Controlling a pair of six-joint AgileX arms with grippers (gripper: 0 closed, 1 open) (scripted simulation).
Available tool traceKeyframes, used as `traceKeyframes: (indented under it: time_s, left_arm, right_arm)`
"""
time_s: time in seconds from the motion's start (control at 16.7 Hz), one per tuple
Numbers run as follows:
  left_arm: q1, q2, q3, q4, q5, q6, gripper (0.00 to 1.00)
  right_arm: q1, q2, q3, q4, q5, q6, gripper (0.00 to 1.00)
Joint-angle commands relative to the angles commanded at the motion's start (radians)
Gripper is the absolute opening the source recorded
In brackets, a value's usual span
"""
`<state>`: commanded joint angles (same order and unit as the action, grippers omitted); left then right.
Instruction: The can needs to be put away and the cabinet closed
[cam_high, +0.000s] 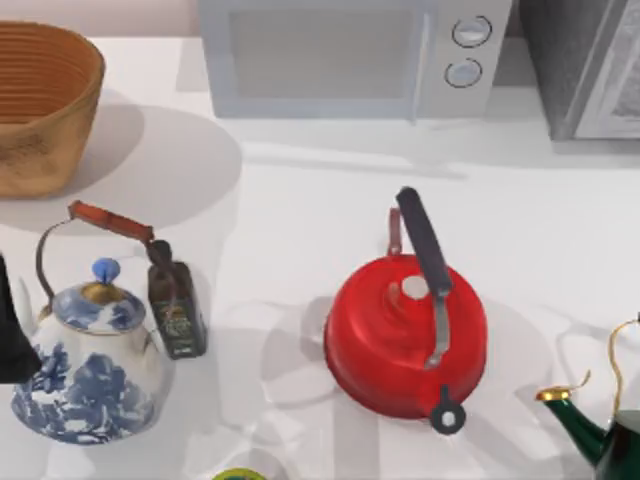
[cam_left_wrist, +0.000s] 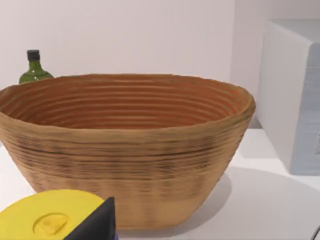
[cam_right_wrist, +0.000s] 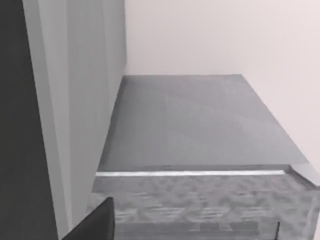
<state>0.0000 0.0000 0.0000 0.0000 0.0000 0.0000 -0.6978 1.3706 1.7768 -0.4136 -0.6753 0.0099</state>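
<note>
Red kettle (cam_high: 405, 340) mid-table, brown bottle (cam_high: 176, 308) nearby

Glossy red kettle (cam_high: 400, 335), ribbed woven basket (cam_left_wrist: 125, 145), smooth matt table (cam_high: 300, 200)

We see free desk (cam_high: 300, 200) between the basket (cam_high: 40, 110) and the red kettle (cam_high: 405, 340); the dark bottle (cam_high: 176, 305) stands beside the blue-white teapot (cam_high: 90, 365).

Green kettle (cam_high: 612, 438), woven basket (cam_high: 40, 105) and grey cabinet (cam_high: 590, 65), all cut by the top view's edges.
</note>
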Motion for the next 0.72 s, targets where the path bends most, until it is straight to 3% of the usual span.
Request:
traceKeyframes:
  time_s: [0.48, 0.72]
  left_arm:
    - [0.0, 0.0, 0.0, 0.0, 0.0, 0.0, 1.0]
    - [0.0, 0.0, 0.0, 0.0, 0.0, 0.0, 1.0]
  right_arm:
    - [0.749, -0.023, -0.012, -0.03, 0.744, -0.004, 1.0]
    - [1.025, -0.058, -0.033, -0.029, 1.018, 0.001, 1.0]
